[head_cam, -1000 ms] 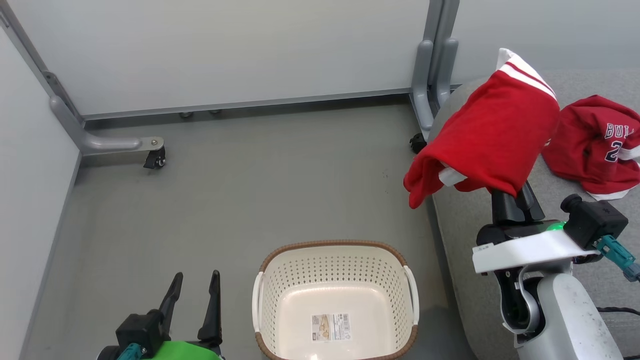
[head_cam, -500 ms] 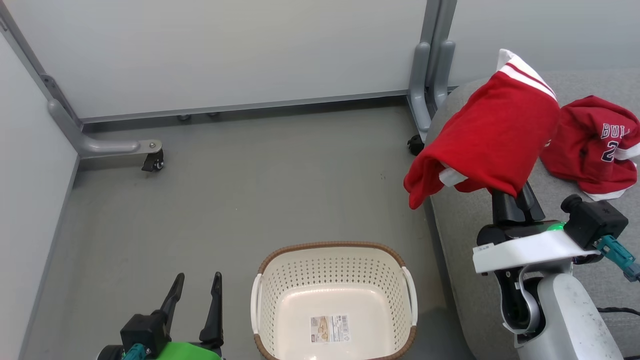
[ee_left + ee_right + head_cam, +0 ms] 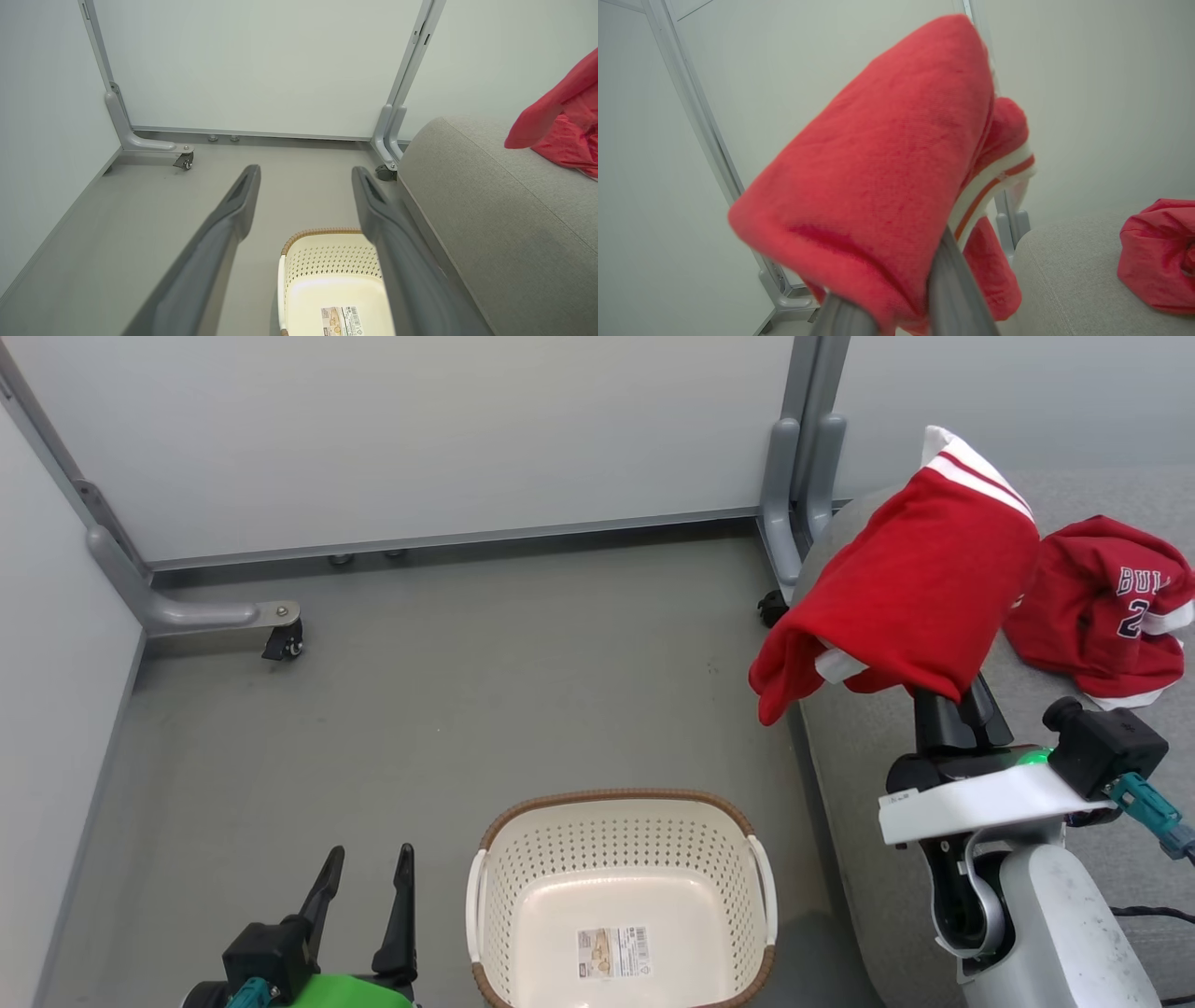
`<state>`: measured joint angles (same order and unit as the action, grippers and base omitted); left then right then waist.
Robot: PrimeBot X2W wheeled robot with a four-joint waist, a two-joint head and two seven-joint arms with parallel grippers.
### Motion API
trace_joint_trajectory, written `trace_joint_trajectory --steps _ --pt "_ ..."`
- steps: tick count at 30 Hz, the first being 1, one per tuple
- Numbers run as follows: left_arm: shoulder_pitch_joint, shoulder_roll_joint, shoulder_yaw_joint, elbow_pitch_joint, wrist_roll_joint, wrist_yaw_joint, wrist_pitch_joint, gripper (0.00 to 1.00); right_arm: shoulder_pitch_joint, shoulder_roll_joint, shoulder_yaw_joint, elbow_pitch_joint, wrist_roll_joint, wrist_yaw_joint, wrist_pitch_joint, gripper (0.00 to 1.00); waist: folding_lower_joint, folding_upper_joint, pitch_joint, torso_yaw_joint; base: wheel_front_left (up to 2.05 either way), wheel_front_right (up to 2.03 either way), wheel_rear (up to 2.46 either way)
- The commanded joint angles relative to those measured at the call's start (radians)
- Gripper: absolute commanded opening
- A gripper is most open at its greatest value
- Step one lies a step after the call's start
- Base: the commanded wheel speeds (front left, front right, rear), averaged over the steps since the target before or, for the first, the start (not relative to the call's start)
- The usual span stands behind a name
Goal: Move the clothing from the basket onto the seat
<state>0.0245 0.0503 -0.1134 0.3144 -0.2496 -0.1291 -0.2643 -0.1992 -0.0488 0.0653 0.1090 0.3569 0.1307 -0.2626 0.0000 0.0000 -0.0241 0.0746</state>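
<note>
Right fingers clenched on striped garment, aloft at seat edge; left fingers spread, idle. Jersey on seat, basket empty. Likely carry step; next: swing further over seat, release.

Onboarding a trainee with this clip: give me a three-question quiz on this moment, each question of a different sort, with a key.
1. True or false: the basket holds a garment.
2. The striped red garment is: A) on the floor; B) gripped by the right pincer; C) draped over the basket rim.
3. Fill in: the BULLS jersey lies on the ____.
Key: 1 false, it holds no clothing; 2 B; 3 seat.
</note>
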Motion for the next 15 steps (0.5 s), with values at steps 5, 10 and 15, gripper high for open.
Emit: trace_joint_trajectory --steps 5,10,15 --pt "0.009 0.001 -0.005 -0.007 -0.012 -0.002 0.0 1.0 -0.014 -0.003 0.002 -0.007 -0.012 0.0 -0.003 0.0 0.0 0.0 0.007 -0.039 0.0 0.0 0.0" --pt "-0.001 0.001 -0.009 -0.011 -0.018 -0.002 0.0 1.0 -0.024 -0.003 -0.007 -0.013 -0.02 0.0 -0.003 0.0 0.0 0.0 0.019 -0.094 0.0 0.0 0.0" --pt "-0.017 0.001 -0.002 -0.015 -0.019 -0.002 0.0 1.0 -0.033 -0.003 -0.017 -0.016 -0.027 0.0 -0.003 0.0 0.0 0.0 0.032 -0.171 0.0 0.0 0.0"
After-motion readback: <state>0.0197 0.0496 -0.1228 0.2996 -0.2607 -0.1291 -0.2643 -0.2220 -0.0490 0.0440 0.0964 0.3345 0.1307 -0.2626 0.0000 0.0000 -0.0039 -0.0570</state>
